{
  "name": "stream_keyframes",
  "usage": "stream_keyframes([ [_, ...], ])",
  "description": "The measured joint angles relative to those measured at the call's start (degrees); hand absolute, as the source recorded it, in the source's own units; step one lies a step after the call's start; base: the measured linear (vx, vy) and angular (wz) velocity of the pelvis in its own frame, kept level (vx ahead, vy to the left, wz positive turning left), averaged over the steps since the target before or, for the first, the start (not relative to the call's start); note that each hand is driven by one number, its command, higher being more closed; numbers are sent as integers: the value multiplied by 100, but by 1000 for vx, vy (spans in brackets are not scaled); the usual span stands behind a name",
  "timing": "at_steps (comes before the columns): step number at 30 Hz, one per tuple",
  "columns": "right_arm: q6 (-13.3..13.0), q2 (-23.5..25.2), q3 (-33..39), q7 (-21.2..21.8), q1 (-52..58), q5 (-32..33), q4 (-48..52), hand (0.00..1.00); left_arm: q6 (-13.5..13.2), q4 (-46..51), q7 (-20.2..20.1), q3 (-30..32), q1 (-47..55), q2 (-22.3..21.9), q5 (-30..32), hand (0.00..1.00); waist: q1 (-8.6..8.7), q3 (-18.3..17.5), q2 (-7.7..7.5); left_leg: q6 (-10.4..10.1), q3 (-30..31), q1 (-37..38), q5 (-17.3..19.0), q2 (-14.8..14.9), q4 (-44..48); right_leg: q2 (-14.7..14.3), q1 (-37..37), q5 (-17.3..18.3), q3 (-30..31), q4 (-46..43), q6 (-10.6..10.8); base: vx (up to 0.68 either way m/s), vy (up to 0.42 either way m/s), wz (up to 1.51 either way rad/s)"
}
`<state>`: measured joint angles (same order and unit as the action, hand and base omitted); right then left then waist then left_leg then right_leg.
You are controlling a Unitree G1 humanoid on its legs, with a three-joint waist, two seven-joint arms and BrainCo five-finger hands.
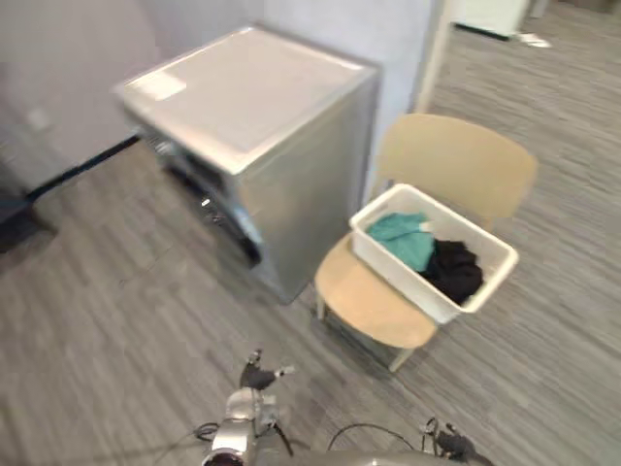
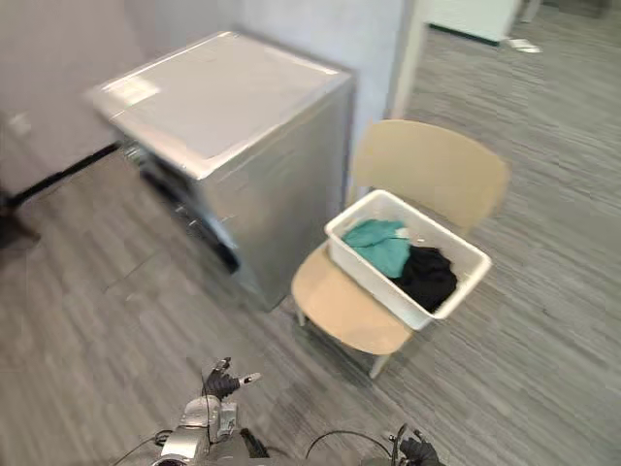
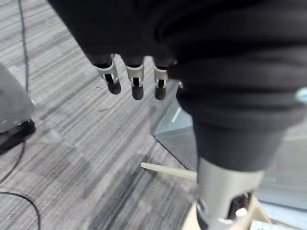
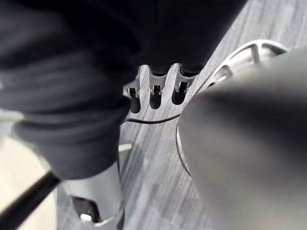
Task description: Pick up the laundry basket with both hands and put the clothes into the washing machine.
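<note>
A white laundry basket point(image 1: 390, 269) sits on the seat of a light wooden chair point(image 1: 458, 160), holding a teal garment point(image 1: 406, 239) and a black garment point(image 1: 456, 271). To the left of the chair, against the wall, stands the silver washing machine point(image 1: 254, 107). Its front with the dark door point(image 1: 230, 219) faces left and looks closed. My left hand point(image 1: 255, 377) hangs low over the floor, well short of the chair, with its fingers point(image 3: 136, 79) straight and holding nothing. My right hand point(image 1: 448, 444) shows at the bottom edge, its fingers point(image 4: 154, 93) relaxed and empty.
Grey plank floor point(image 1: 116, 330) lies between me and the machine and chair. A dark strip point(image 1: 82, 165) runs along the base of the left wall, ending at a dark object point(image 1: 15, 228). A white object point(image 1: 490, 15) stands far back right.
</note>
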<state>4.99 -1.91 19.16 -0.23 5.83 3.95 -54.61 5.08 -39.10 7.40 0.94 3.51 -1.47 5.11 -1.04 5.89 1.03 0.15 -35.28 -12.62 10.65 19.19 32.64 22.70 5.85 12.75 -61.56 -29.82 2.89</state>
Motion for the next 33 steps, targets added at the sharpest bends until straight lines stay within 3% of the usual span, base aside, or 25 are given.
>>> stream_keyframes([
  [1,2,9,0,-9,-28,-28,-69,0,-10,-17,-5,-55,28,9,0,0,-18,-2,-4,31,42,26,16,-111,-117,54,79,-142,-42,-48,-36,105,318,140],
  [2,3,20,-1,-13,-32,-86,-81,0,-55,-46,-40,-118,97,-5,-1,0,-36,-4,-5,64,205,150,28,-386,-381,275,171,-378,-59,-435,-283,131,348,160],
  [3,-89,-45,8,-82,9,-186,-28,0,-120,-76,-114,-242,214,-76,-3,0,10,-17,35,91,641,436,41,-798,-788,775,-14,-602,460,-1343,-718,135,342,160],
  [4,-112,-63,-43,-73,23,-186,-26,0,-135,-78,-115,-275,244,-42,-3,0,12,-38,110,96,855,479,44,-913,-934,723,-221,-305,931,-1376,-631,154,271,156],
  [5,-143,-87,-193,-57,23,-185,58,0,-158,-77,-96,-259,238,-10,-3,0,32,-61,111,96,1200,549,44,-1074,-1219,456,-643,94,1898,-1371,-728,170,188,160],
  [6,-191,-53,-311,-33,67,-181,243,0,-194,-85,-90,-268,188,16,-2,0,89,-39,127,88,1800,683,27,-1351,-1609,-298,-1284,431,3715,-1377,-667,168,138,173],
  [7,-215,-24,-350,-25,94,-128,317,0,-200,-86,-90,-270,156,21,-2,0,156,-10,87,134,2008,698,-17,-1461,-1631,-578,-1436,498,4283,-1365,-560,149,56,223],
  [8,-233,-14,-430,-20,117,-102,486,0,-204,-88,-84,-309,104,22,1,0,339,75,90,158,2500,769,-29,-1632,-1634,-1107,-1544,600,5014,-1238,-391,76,-31,177],
  [10,-251,-8,-547,-27,143,10,656,0,-201,-92,-79,-298,62,22,5,0,326,246,-15,248,3018,953,59,-1875,-1617,-1475,-1759,599,5310,-787,-268,70,-68,173],
  [11,-253,17,-606,-46,132,47,669,0,-202,-92,-68,-294,58,41,6,0,302,311,-112,202,3128,945,130,-1963,-1592,-1471,-1815,566,5209,-480,-217,47,-120,173],
  [12,-255,180,-617,-81,108,104,654,0,-194,-103,-79,-278,50,145,21,0,364,304,-368,228,3318,911,230,-2275,-1475,-1399,-1803,231,5125,126,-215,129,-124,168],
  [13,-261,199,-557,-97,133,183,755,0,-174,3,-80,-269,71,34,25,0,437,338,-279,226,3224,698,415,-2164,-680,-1353,-1767,201,4831,53,-185,177,-113,155],
  [15,-262,61,-574,-93,67,200,896,0,-172,137,-78,-282,97,-161,25,0,296,461,71,130,3087,984,750,-1894,-775,-1290,-1739,131,4440,-248,86,159,-45,70],
  [16,-243,88,-594,-99,-12,190,948,0,-159,160,-69,-259,68,-163,24,0,279,590,-80,166,3116,1151,733,-1974,-1006,-1090,-1982,268,4255,-818,73,68,-75,27],
  [18,-232,139,-625,-102,19,173,1119,0,-154,159,-78,-282,45,-154,24,0,248,604,-83,87,3201,1205,765,-1955,-1069,-1145,-1978,209,4065,-272,-253,335,-170,42],
  [19,-215,272,-613,-189,260,218,1509,0,-154,140,-22,-244,-242,-242,31,0,478,467,163,-1157,3119,565,494,-1044,1564,-1733,-1080,360,3423,203,-400,771,-194,45],
  [20,-234,342,-661,-236,257,220,1585,0,-154,153,40,-116,-226,-247,30,0,474,457,138,-1208,2680,517,-150,-708,2245,-1780,-693,360,3430,308,-400,789,-169,30],
  [23,-237,394,-731,-269,244,217,1576,0,-160,292,43,-21,-216,-214,29,0,474,315,197,-1170,2008,144,-201,-186,3201,-1780,-322,362,3561,729,-400,256,3,-45],
  [25,-212,386,-711,-353,199,218,1575,0,-163,306,55,108,-238,-206,28,0,467,362,205,-727,1682,-30,46,209,3457,-1808,54,317,3625,1166,-337,188,78,-4],
  [26,-197,412,-779,-424,231,157,1584,0,-155,302,83,191,-253,-196,39,0,460,413,93,-367,1497,-113,259,418,3127,-1777,411,225,3612,1505,-225,116,111,8],
  [27,-203,396,-929,-498,225,44,1613,0,-150,285,133,160,-170,-167,69,0,378,395,5,-314,1602,-191,294,346,1974,-1674,489,179,3674,1666,-147,108,144,-13],
  [28,-208,364,-988,-511,207,23,1682,0,-147,286,148,145,-137,-174,73,0,316,398,17,-338,1829,-222,279,261,1263,-1639,458,205,3792,1681,-168,117,255,-61],
  [30,-223,323,-1084,-548,-17,-11,1811,0,-133,241,170,170,101,-118,56,0,165,412,40,-532,3095,-306,157,-83,-675,-1534,228,239,4441,1632,-106,221,452,-136],
  [32,-243,314,-1049,-701,-143,-11,1994,0,-139,239,221,168,301,-141,-5,0,105,421,56,-641,3940,-218,-133,-335,-1585,-1340,18,342,5004,1455,230,231,517,-150],
  [33,-304,152,-956,-775,-212,-11,2091,0,-177,213,274,73,429,-172,-35,0,82,422,297,-887,4322,-97,-447,-419,-1831,-1354,-33,410,5390,1366,503,222,591,-141],
])
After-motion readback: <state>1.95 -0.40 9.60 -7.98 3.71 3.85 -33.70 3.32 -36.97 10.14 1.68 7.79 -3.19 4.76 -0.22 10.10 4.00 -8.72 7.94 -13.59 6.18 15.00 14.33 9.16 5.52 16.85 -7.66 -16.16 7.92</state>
